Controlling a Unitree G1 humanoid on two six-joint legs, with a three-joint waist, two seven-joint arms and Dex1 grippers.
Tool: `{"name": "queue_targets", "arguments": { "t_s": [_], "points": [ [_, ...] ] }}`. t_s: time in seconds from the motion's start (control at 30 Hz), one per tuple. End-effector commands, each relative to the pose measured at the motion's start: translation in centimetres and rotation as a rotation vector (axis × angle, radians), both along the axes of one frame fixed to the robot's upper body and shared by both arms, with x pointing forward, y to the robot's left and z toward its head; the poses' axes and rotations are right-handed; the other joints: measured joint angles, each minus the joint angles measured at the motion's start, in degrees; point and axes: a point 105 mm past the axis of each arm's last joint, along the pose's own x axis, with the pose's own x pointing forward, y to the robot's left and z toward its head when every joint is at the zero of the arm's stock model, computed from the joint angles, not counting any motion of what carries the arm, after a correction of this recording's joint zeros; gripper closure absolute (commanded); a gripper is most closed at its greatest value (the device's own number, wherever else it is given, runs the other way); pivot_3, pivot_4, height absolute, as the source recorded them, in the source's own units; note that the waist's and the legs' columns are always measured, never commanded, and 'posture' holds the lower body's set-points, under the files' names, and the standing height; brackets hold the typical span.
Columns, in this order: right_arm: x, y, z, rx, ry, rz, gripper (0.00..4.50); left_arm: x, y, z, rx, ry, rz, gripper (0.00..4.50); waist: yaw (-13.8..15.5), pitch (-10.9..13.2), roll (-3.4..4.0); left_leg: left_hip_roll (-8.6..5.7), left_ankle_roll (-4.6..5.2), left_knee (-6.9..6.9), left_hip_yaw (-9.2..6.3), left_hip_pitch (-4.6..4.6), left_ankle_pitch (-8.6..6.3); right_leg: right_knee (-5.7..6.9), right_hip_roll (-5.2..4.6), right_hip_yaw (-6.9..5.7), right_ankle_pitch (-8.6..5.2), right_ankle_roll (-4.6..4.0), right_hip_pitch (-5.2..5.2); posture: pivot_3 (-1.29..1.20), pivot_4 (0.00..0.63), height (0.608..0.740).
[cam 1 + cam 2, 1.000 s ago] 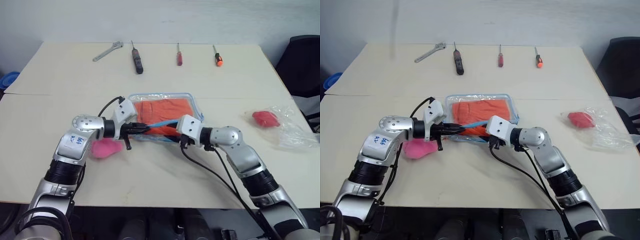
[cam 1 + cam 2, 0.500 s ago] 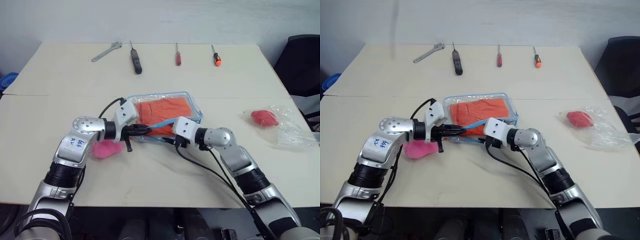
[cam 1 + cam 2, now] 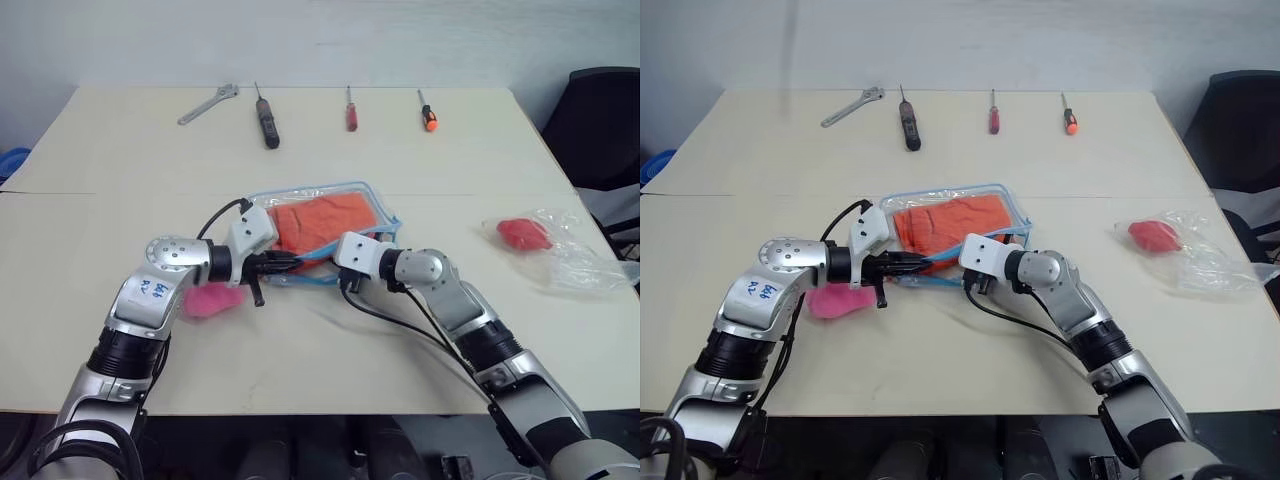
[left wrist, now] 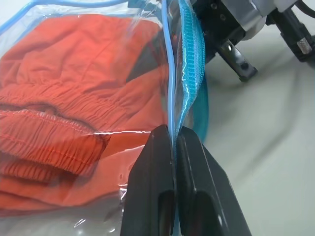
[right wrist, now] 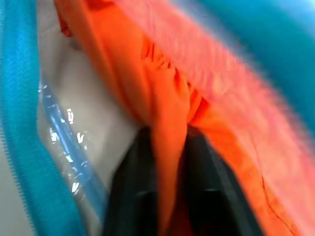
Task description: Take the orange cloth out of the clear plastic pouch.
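Note:
The clear plastic pouch [image 3: 372,200] with light blue trim lies at mid table, and the orange cloth [image 3: 325,218] is inside it. My left gripper [image 4: 174,142] is shut on the pouch's blue zipper edge [image 4: 189,69] at the near opening. My right gripper [image 5: 167,147] is inside the opening, shut on a fold of the orange cloth [image 5: 167,88]. From the head, the right gripper [image 3: 330,258] meets the left gripper [image 3: 290,262] at the pouch mouth. A pink fluffy heart [image 3: 210,298] lies beside the left arm.
A thin film bag with a red item [image 3: 525,234] lies at the right. A wrench [image 3: 207,103] and three screwdrivers [image 3: 264,118] line the far side. A dark chair [image 3: 600,110] stands past the table's right edge.
My right gripper has pushed forward into the pouch mouth and shut on the orange cloth. The left gripper has kept its hold on the zipper edge.

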Motion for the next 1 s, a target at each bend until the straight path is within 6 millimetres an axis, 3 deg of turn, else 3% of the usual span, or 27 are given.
{"name": "queue_targets", "arguments": {
  "t_s": [0.03,0.1,0.13,0.4,0.57,0.67,0.9,1.0],
  "points": [
    [-0.1,-0.4,-0.5,-0.009,0.01,-0.012,4.48,-0.6,-0.3,0.9,-0.018,-0.03,-0.032,4.5,-0.07,0.0,0.0,0.0,0.0,0.0,0.0,0.0,0.0,0.0,0.0,0.0,0.0,0.0,0.0,0.0,0.15,0.74],
    [-0.1,-0.5,-0.6,-0.013,0.01,-0.013,4.48,-0.6,-0.4,0.9,-0.026,-0.021,-0.03,4.5,-0.07,0.0,0.0,0.0,0.0,0.0,0.0,0.0,0.0,0.0,0.0,0.0,0.0,0.0,0.0,0.0,0.15,0.74],
    [-0.1,-0.5,-0.7,-0.015,0.011,-0.013,4.5,-0.7,-0.4,1.0,-0.035,-0.011,-0.037,4.01,-0.07,0.0,0.0,0.0,0.0,0.0,0.0,0.0,0.0,0.0,0.0,0.0,0.0,0.0,0.0,0.0,0.15,0.74],
    [-0.4,-0.6,-1.0,-0.018,0.015,-0.009,4.5,-0.7,-0.7,1.4,-0.026,-0.029,-0.048,1.76,-0.08,0.0,0.0,0.0,0.0,0.0,0.0,0.01,0.0,0.0,0.0,0.0,0.0,0.0,0.0,0.0,0.15,0.74],
    [-0.4,-0.7,-1.1,-0.021,0.014,-0.01,4.5,-0.1,-0.7,1.4,-0.027,-0.042,-0.021,1.76,-0.07,0.0,0.0,0.0,0.0,0.0,0.0,0.0,0.0,0.0,0.0,0.0,0.0,0.0,0.0,0.0,0.15,0.74],
    [-0.4,-0.8,-1.2,-0.023,0.013,-0.009,4.5,0.4,-0.7,1.8,-0.049,-0.053,-0.001,2.33,-0.08,0.0,0.0,0.0,0.0,-0.01,0.0,0.01,0.0,-0.01,0.0,0.0,0.0,0.0,0.0,0.0,0.15,0.74],
    [-0.4,-1.1,-1.4,-0.028,0.013,-0.01,4.5,0.3,-0.7,1.7,-0.047,-0.048,-0.009,4.46,-0.08,0.0,0.0,0.0,0.0,-0.01,0.0,0.01,0.0,-0.01,0.0,0.0,0.0,0.0,0.01,0.0,0.15,0.74],
    [-0.5,-1.3,-1.5,-0.038,0.003,-0.008,4.5,0.5,-0.7,1.7,-0.061,-0.036,0.016,4.46,-0.07,0.0,0.0,0.0,0.0,0.0,0.0,0.01,0.0,-0.01,0.0,0.0,0.0,0.0,0.01,0.0,0.15,0.74]
  ]
}}
